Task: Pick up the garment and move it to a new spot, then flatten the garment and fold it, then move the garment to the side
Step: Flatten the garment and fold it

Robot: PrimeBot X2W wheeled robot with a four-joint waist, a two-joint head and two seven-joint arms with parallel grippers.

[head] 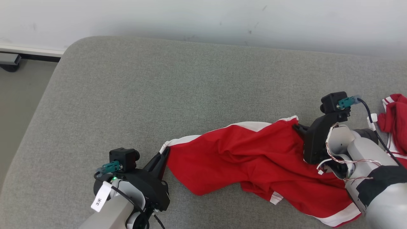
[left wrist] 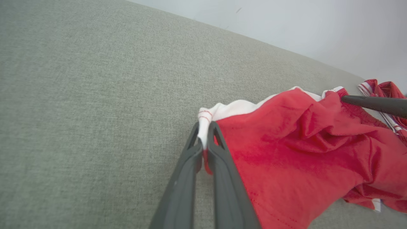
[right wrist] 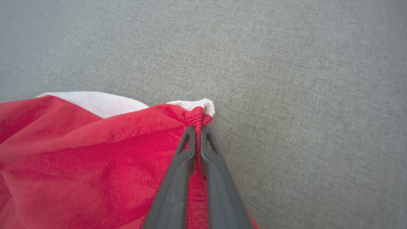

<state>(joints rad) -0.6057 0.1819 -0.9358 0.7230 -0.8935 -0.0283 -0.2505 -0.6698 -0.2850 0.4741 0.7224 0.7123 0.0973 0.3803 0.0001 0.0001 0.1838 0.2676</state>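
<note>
Now, at about 7 o'clock in the head view, the left pincer (head: 166,152) is pressed together on a white-banded corner of the red garment (head: 254,152). The left wrist view shows the white hem nipped between its two dark fingers. The garment lies on the grey fabric surface (head: 159,89), running from that corner through 6 o'clock toward 4 o'clock. Its upper white-edged hem hangs loosely between the two arms, and the rest sags in rumpled folds, with a striped end trailing at 5 o'clock. At about 3 o'clock the right pincer (head: 298,128) is likewise closed on the opposite hem corner, and the right wrist view shows red cloth gathered in pleats between its fingers. At the far 3 o'clock edge sits another bunch of red-and-white cloth (head: 394,114); whether it belongs to the same garment I cannot tell.

Judging by the drape, the garment is thin, light and soft, probably a slightly slick sports knit. It has no stiffness, so it will hang and swing when lifted and could slide out of a shallow pinch. The doubled, stitched hem corners look like the best places to hold, and both are taken. The right grip seems close to the very edge, so a deeper bite would be safer. Raising both corners evenly with the hem taut should help the cloth settle flat.
</note>
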